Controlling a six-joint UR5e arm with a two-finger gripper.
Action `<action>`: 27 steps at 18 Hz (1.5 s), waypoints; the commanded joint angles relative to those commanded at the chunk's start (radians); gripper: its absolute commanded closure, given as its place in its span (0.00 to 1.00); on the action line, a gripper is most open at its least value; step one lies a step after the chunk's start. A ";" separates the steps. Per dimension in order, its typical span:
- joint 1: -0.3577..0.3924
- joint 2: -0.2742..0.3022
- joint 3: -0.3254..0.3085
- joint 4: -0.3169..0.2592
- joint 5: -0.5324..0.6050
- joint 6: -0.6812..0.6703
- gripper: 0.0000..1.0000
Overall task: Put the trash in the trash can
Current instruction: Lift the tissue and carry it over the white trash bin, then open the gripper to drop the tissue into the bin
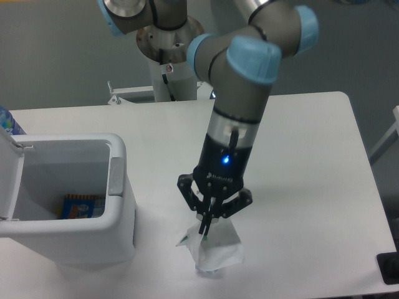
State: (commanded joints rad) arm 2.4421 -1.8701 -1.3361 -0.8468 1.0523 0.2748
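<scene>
The white worktop (299,143) fills most of the view, its far edge meeting a grey floor. On its left part stands the trash can (118,218), a big white rectangular bin with rounded corners. Its lid (9,180) is swung open at the left side, and a grey tab (116,177) sits on the rim at the right. Down inside, on the bottom, lies a blue-and-orange packet (82,206).

The arm (240,118), grey with light blue joint caps, reaches down from its base at the top of the view toward the near edge of the worktop, right of the bin and apart from it. A small blue light glows on its wrist.

At the arm's end, the claw (206,227) points down at a slant with its fingers drawn close together, pinching the top of the napkin (215,249). The crumpled white paper hangs below the fingertips as a loose, roughly triangular bunch, with one corner sticking out to the left. Whether its lowest part touches the worktop or hangs clear cannot be told.

Of the water bottle (209,270) only a sliver of clear plastic shows at the napkin's lower edge, on the worktop; the rest is hidden behind the paper.
</scene>
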 joint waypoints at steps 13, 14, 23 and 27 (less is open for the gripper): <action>-0.127 0.180 -0.118 -0.002 -0.012 -0.250 1.00; -0.149 0.183 -0.126 -0.003 -0.012 -0.252 1.00; -0.310 0.146 -0.206 0.000 -0.011 -0.223 1.00; -0.316 0.147 -0.253 0.003 -0.011 -0.180 1.00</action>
State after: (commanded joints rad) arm 2.1261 -1.7227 -1.5891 -0.8437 1.0416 0.0949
